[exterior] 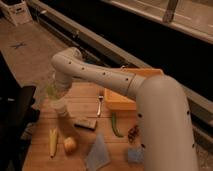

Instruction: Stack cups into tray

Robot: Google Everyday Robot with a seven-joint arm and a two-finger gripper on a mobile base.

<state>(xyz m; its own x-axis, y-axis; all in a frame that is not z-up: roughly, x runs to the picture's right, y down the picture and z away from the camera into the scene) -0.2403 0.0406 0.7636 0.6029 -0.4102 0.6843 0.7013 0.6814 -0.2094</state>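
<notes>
The gripper is seen up by the green cup, above the white cup, across the table from the tray, and since its grasp cannot be told, one cup should be taken squarely at the rim and lifted straight.

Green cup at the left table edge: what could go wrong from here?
1. The gripper sits up by the green cup, right above the white cup; a slight miss could knock either off the table edge.
2. The tray lies across the table past a fork; a low carry might snag it.
</notes>
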